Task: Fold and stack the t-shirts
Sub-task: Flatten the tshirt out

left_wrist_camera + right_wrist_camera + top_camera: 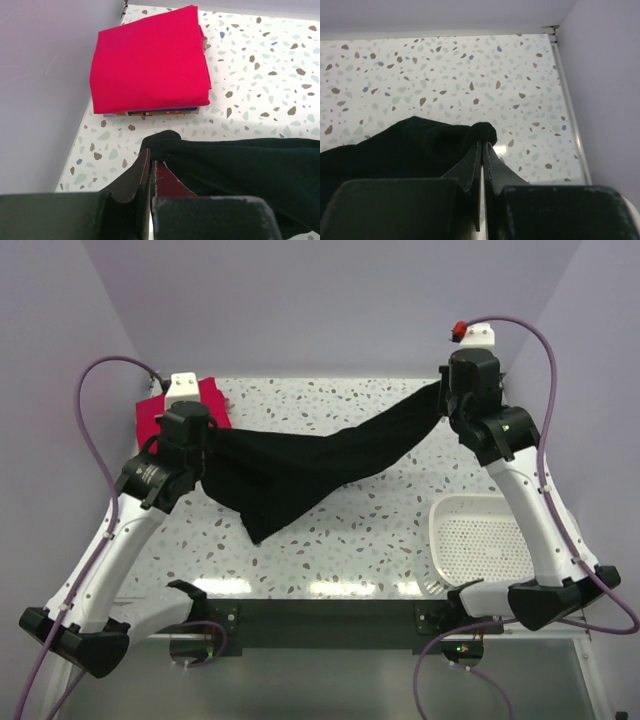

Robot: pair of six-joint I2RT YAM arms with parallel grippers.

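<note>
A black t-shirt (pixel 300 465) hangs stretched between my two grippers above the speckled table, its lower part sagging to the tabletop near the middle. My left gripper (pixel 205 452) is shut on its left end (pixel 165 142). My right gripper (pixel 445 400) is shut on its right end (pixel 482 132). A pinkish-red folded t-shirt (pixel 150 60) tops a stack of coloured ones (pixel 160 112) at the back left corner; it also shows behind my left wrist in the top view (pixel 150 415). No chest mark shows on the black shirt.
A white plastic mesh basket (pixel 480 540) stands at the right front of the table (pixel 330 400). Lilac walls close in the back and both sides. The right table edge (pixel 572 125) runs close to my right gripper.
</note>
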